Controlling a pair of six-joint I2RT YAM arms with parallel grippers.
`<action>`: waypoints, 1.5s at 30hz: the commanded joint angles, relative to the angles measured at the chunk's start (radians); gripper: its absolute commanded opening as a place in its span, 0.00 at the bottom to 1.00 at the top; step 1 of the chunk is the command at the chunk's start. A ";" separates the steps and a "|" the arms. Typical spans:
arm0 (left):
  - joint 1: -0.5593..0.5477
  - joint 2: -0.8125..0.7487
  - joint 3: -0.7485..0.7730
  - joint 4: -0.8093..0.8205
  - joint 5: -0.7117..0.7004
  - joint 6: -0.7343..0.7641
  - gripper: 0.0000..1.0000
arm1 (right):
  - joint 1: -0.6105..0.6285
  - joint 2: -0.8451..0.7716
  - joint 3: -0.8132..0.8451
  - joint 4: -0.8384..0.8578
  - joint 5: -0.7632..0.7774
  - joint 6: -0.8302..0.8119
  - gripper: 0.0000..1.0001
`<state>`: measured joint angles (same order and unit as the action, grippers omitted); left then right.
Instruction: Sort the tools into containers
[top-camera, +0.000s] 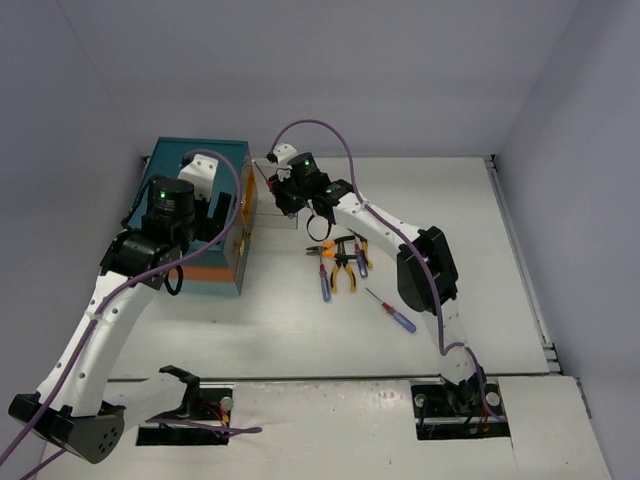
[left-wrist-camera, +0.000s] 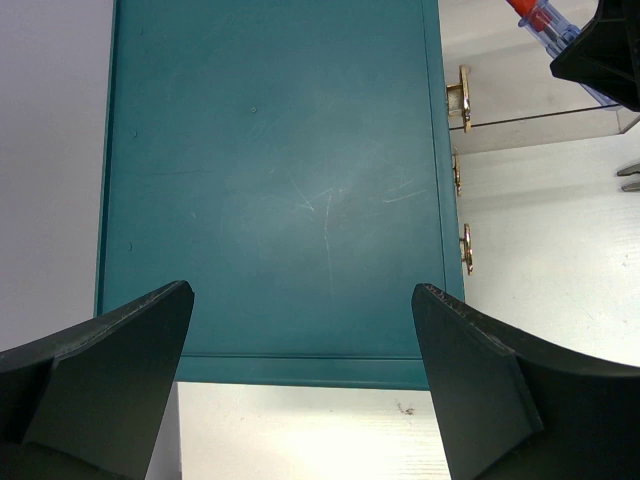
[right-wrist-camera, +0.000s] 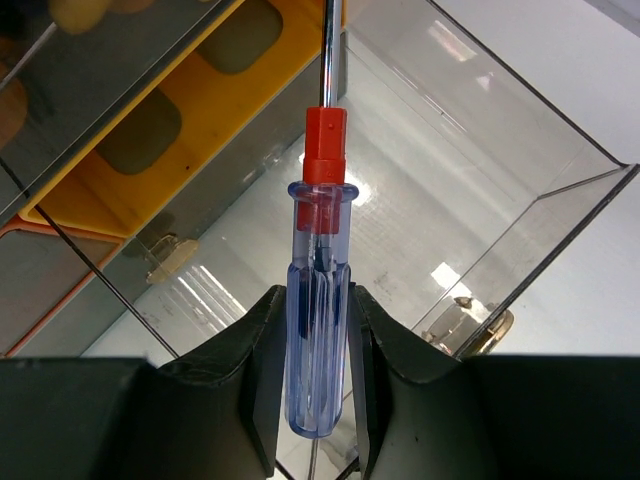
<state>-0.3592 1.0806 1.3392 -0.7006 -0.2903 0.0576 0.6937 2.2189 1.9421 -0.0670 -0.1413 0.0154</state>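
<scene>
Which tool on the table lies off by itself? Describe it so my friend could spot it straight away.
Start at the teal chest, then look right to the huddle of tools on the white table. Just below and right of them in the overhead view lies a lone screwdriver: thin shaft, blue handle, touching nothing else.

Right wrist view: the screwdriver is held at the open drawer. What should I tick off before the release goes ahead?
1. Grip: right pincer shut on the screwdriver handle: ok.
2. Target: clear drawer pulled open, screwdriver pointing into it: ok.
3. Tip inside the drawer walls: cannot tell; the shaft leaves the frame.
4. Drawer floor free of other tools: ok, as far as it shows.
5. Other arm: left pincer open, empty, above the teal chest top, apart from the drawer: ok.
</scene>
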 joint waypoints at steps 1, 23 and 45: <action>-0.004 -0.004 0.051 0.043 -0.006 0.014 0.89 | -0.008 -0.110 -0.009 0.019 0.033 -0.006 0.15; -0.003 0.007 0.078 0.046 0.017 0.014 0.89 | -0.117 -0.510 -0.476 -0.003 0.092 0.029 0.56; -0.016 0.042 0.092 0.048 0.078 0.016 0.89 | -0.181 -0.848 -1.233 -0.210 0.221 0.431 0.65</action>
<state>-0.3658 1.1186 1.3857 -0.6994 -0.2263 0.0710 0.5199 1.3943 0.7395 -0.2551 0.0574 0.3872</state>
